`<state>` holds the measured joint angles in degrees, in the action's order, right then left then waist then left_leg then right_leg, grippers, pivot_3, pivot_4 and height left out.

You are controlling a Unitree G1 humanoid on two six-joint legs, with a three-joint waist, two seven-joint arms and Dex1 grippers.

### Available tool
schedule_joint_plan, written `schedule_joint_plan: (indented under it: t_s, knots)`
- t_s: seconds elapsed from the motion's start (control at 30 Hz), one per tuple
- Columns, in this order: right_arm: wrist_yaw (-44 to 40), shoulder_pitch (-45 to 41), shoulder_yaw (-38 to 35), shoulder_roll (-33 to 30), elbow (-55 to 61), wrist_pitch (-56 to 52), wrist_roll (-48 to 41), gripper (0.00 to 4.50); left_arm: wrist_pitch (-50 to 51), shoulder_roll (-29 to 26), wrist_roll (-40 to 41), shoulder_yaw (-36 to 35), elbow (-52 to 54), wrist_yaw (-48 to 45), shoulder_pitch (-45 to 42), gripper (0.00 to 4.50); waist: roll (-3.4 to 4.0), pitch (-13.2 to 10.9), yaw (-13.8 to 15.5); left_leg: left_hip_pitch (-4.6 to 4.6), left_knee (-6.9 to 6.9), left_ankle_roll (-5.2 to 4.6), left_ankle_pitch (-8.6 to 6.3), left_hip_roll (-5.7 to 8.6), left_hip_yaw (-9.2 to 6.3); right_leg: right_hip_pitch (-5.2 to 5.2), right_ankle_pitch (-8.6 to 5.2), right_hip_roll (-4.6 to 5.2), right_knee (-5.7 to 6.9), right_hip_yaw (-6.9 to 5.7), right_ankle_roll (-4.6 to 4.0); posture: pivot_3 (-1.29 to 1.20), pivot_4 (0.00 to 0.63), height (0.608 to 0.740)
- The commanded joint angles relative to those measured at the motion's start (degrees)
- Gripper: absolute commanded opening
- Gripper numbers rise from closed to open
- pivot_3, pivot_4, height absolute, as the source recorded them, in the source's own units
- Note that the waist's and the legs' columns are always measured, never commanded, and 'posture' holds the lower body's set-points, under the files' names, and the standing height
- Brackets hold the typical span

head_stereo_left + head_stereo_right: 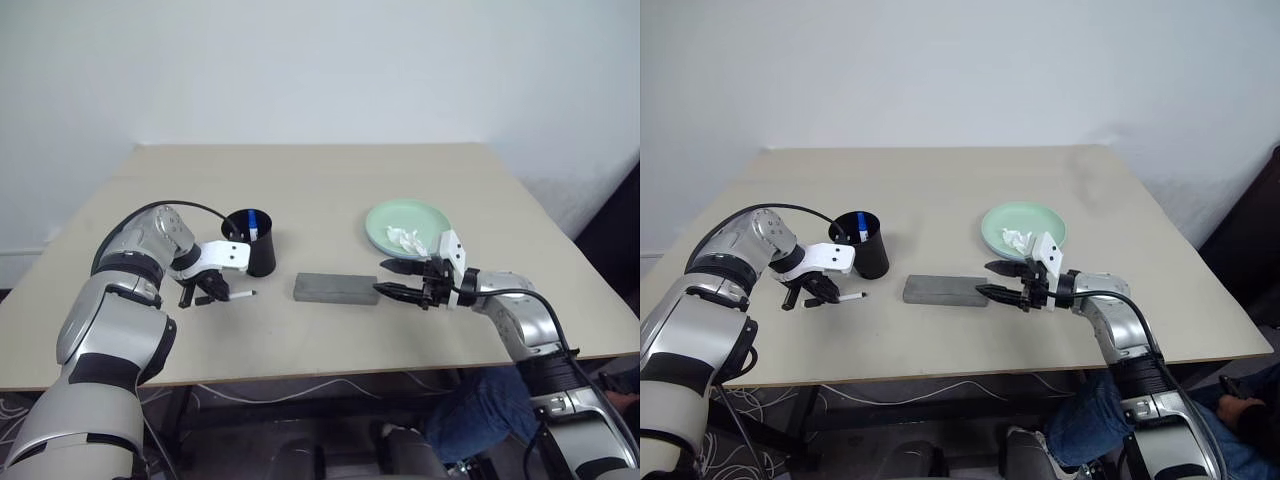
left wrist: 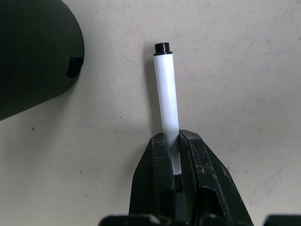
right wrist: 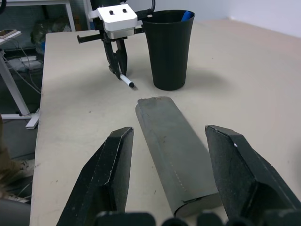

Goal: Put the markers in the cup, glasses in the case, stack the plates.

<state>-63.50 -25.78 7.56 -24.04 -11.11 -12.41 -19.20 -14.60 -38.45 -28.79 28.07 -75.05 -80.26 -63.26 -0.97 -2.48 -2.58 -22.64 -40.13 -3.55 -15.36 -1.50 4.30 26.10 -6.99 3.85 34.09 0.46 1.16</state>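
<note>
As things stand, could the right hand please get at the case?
Probably yes: the right hand is open and level at the end of the case, with only bare table between them.

The black cup stands upright on the tabletop with a blue-capped marker inside it, while a white marker with black ends lies flat just beside it, one end pinched in the left gripper. The grey case lies closed near the middle. The mint green plate sits beyond it, to the right.
</note>
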Motion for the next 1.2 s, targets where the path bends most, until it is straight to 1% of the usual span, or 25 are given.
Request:
schedule_joint_plan:
  t_s: [0.03, 0.47, 1.0, 1.2]
  knots:
    - [0.0, -1.4, -1.4, -0.1, 0.5, 1.0, -0.5, 2.64, -0.2, -0.2, -1.6, 0.8, -0.2, 0.9, 0.9, 0.04, 0.0, 0.0, 0.0, 0.0, 0.0, 0.0, 0.0, 0.0, 0.0, 0.0, 0.0, 0.0, 0.0, 0.0, 0.0, 0.0, 0.0, 0.721]
    - [-0.4, -2.0, -1.2, 0.0, -0.4, 1.5, -0.4, 2.64, -1.9, -0.9, 1.1, -1.7, 0.6, -1.8, -1.3, 0.04, -0.01, 0.0, 0.0, -0.07, 0.0, 0.0, 0.0, 0.0, 0.01, 0.05, 0.0, 0.0, -0.04, 0.0, 0.0, 0.0, 0.0, 0.721]
    - [-0.6, -2.5, -1.0, 0.3, -1.4, 2.0, -0.3, 2.64, -3.5, -0.9, 1.5, -3.7, 1.1, -0.6, -2.8, 0.04, -0.03, 0.0, 0.0, -0.2, 0.0, -0.2, 0.11, 0.0, 0.04, 0.18, 0.0, 0.0, -0.07, -0.01, 0.0, 0.0, 0.0, 0.721]
    - [-0.6, -2.3, -1.2, 0.2, -1.1, 2.0, -0.3, 2.64, -4.3, -1.2, 3.2, -5.3, 1.5, -2.3, -4.1, 0.04, -0.04, 0.0, 0.0, -0.22, 0.0, -0.2, 0.11, -0.01, 0.05, 0.19, 0.0, -0.01, -0.08, -0.02, 0.0, 0.0, 0.0, 0.721]
